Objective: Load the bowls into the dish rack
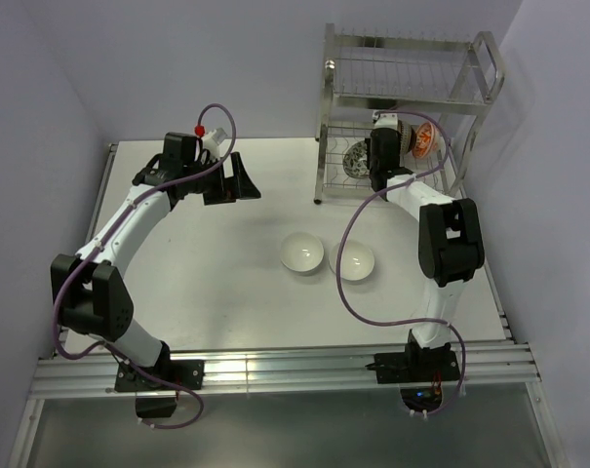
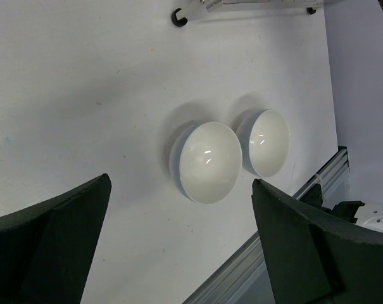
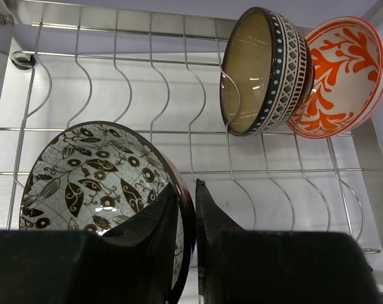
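Our desk (image 1: pixel 226 302) carries the two-tier dish rack (image 1: pixel 412 44) at its one o'clock corner, its wire slots standing bowls on edge. We count three inside. Our right end effector (image 3: pixel 186 196) pinches the rim of the leaf-patterned bowl (image 3: pixel 96 177). The banded brown bowl (image 3: pixel 261 69) and the orange-red bowl (image 3: pixel 340 69) sit at its two o'clock. Two white bowls (image 1: pixel 301 252) (image 1: pixel 352 260) wait mid-desk beneath our left end effector (image 2: pixel 180 183), which is spread wide and empty.

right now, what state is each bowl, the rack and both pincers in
left white bowl: upright on table
right white bowl: upright on table
grey-white patterned bowl: on edge in rack, rim gripped
dark brown bowl: on edge in rack slot
orange-red bowl: on edge behind brown bowl
dish rack: upright, three bowls in lower tier
left pincer: open, empty
right pincer: shut on patterned bowl's rim
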### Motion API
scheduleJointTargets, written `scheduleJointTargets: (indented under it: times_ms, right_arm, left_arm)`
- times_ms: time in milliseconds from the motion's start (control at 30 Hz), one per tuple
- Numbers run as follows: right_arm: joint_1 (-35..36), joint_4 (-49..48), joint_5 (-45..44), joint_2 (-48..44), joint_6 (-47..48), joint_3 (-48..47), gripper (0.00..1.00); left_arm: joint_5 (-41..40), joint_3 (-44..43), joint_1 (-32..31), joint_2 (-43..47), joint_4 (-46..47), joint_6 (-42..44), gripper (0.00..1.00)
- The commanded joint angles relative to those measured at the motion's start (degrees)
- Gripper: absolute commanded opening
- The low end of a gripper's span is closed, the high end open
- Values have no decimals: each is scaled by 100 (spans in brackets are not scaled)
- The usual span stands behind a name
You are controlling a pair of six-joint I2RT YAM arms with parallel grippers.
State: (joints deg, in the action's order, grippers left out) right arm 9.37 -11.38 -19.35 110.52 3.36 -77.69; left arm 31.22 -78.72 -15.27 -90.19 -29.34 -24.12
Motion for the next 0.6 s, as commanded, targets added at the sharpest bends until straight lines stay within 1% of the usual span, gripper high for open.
scheduleJointTargets:
  times_ms: [0,100,300,567]
  right_arm:
    - [-40,-356,-112,22,7,-264,0]
    - [-49,-392,-77,5,-1,-194,0]
    - [-49,-128,63,110,-98,-291,0]
    - [-58,-225,142,110,-125,-53,0]
  left_arm:
    - [165,-135,41,-42,166,83,100]
    - [182,-109,50,-51,201,65,99]
    - [218,-117,50,-86,210,56,99]
    - [279,-109,59,-130,262,30,99]
